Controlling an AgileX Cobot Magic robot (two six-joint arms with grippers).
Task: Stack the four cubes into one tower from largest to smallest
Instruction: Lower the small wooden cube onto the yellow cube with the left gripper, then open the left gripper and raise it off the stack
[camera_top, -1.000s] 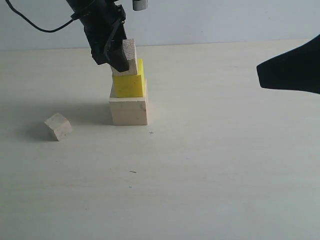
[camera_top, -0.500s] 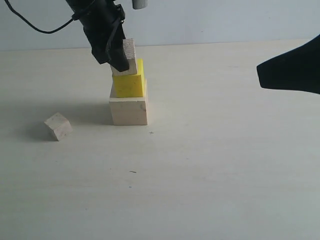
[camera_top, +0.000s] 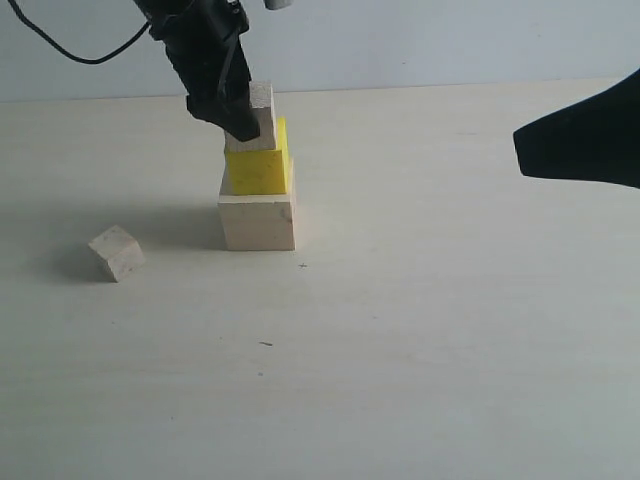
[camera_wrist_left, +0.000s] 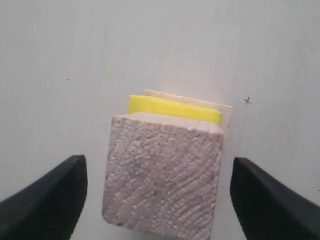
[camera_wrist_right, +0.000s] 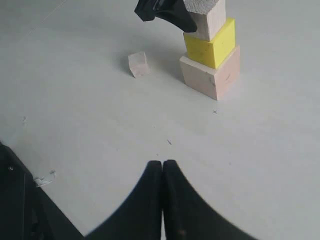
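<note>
1. Upper left of centre in the exterior view, the tower (camera_top: 257, 170) stands three high on the worktop (camera_top: 420, 350). The large cube (camera_top: 257, 222) is at the foot, the yellow cube (camera_top: 258, 168) sits on it, and the medium cube (camera_top: 262, 122) is on top. Each touches the next. The widest is lowest, so every piece has a full face beneath it.
2. The left tool (camera_wrist_left: 157, 170) straddles the medium cube with its fingers (camera_wrist_left: 50, 195) spread. Bare worktop shows between each finger and the wood in the left wrist view. The cube therefore rests on the yellow one and is not being held.
3. The medium cube sits toward the left side of the yellow cube in the exterior view, and looks slightly turned against it. I judge it well enough supported.
4. The small cube (camera_top: 116, 252) lies alone at the left of the frame, lower left of the tower and well apart from it. It is the last piece, so the task looks about three quarters done.
5. The right tool (camera_wrist_right: 162, 172) hangs at the right edge of the exterior view, pressed together on nothing. It is probably parked there to leave the other arm room.
6. Lifting clear calls for a straight rise, since a brushing finger could shove the top cube off.
</note>
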